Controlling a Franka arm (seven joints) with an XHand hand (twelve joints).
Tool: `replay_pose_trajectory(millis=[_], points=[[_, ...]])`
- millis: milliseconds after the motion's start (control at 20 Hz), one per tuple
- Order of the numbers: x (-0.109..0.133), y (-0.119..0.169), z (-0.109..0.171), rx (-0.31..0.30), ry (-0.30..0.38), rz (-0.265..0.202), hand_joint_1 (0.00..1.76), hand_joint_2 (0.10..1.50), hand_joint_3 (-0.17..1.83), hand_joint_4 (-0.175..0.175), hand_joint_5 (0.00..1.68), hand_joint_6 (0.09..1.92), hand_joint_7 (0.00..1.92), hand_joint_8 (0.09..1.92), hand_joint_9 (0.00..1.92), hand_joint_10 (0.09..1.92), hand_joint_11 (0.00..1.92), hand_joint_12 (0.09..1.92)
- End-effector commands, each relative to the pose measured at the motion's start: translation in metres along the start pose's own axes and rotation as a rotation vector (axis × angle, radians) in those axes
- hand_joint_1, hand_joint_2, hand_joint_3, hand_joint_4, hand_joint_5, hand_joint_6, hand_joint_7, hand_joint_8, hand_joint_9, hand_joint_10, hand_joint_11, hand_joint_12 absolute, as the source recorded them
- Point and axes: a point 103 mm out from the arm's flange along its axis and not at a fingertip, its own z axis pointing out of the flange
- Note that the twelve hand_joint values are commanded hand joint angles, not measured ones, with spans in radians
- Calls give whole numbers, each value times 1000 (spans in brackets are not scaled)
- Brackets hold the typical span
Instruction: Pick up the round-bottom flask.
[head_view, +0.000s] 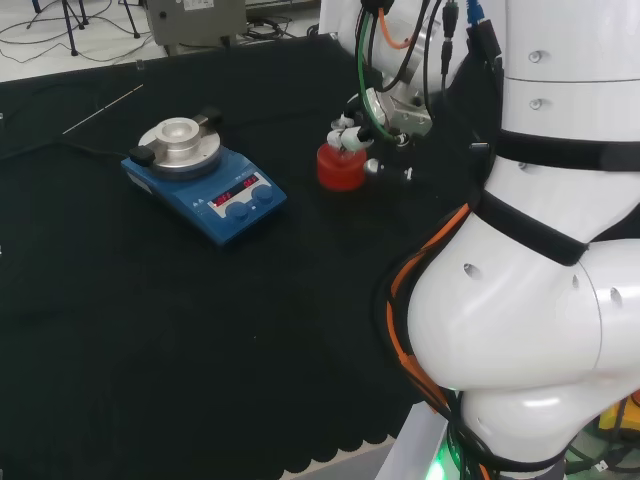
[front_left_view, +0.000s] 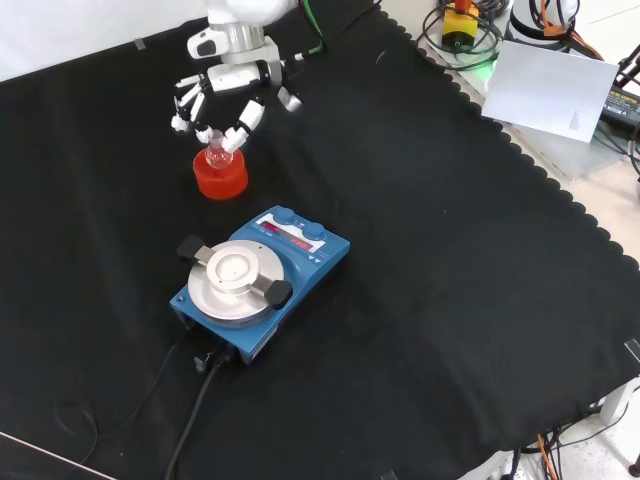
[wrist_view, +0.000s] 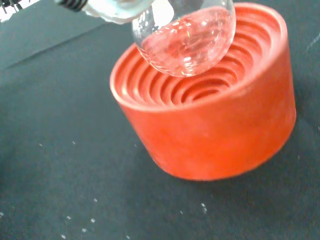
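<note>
A small clear round-bottom flask (wrist_view: 185, 35) hangs just above the ribbed hollow of a red ring stand (wrist_view: 210, 125), and its bulb looks lifted off the ribs. The hand (front_left_view: 225, 95) is over the stand (front_left_view: 220, 175), its fingers curled down round the flask (front_left_view: 215, 153) at the neck. In the head view the hand (head_view: 365, 125) sits right above the red stand (head_view: 340, 168), just left of the arm's white links. A blurred white part of the hand (wrist_view: 112, 7) touches the flask's upper side in the wrist view.
A blue hotplate stirrer (front_left_view: 260, 275) with a round metal top stands on the black cloth in front of the stand in the front view, its cable (front_left_view: 190, 410) running toward the near edge. In the head view a thin rod (head_view: 100, 110) lies at the far left.
</note>
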Motion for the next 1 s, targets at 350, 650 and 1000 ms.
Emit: replay_pose_trajectory(millis=[350, 650, 1000], points=[[33, -23, -64, 4, -29, -19, 1026, 801, 644, 175, 1000, 1131, 483, 537, 610, 544, 92, 1329], [36, -29, -77, -12, -23, -21, 1033, 781, 667, 175, 1016, 1115, 480, 539, 608, 547, 102, 1331], [46, -36, -93, -14, 1, -40, 1036, 773, 677, 175, 1022, 1111, 479, 540, 606, 548, 123, 1335]])
